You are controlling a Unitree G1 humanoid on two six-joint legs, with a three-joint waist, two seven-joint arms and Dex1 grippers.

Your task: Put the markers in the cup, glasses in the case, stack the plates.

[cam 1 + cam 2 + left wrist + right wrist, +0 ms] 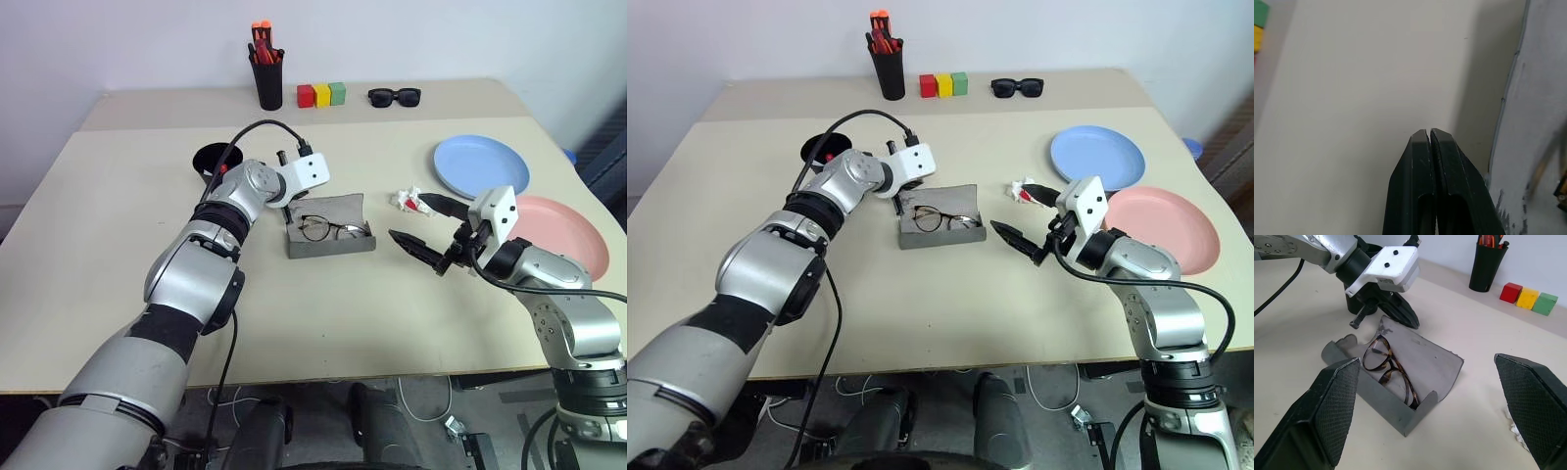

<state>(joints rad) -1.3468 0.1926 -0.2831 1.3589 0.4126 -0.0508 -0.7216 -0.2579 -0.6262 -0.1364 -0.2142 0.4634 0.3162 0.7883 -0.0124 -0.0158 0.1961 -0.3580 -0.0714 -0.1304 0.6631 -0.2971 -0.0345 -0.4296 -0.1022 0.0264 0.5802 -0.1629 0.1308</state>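
The grey case lies open mid-table with the glasses inside it. At the case's far left corner my left gripper points down, shut on nothing, its black fingers beside the lid. Right of the case, my right gripper hovers open and level. The black cup stands behind my left arm, partly hidden, with a red bit at its rim; the markers are otherwise hidden. The blue plate and pink plate lie side by side at the right.
A small crumpled white and red thing lies just behind my right gripper. Along the back stand a black pen holder with orange-tipped pens, three coloured blocks and black sunglasses.
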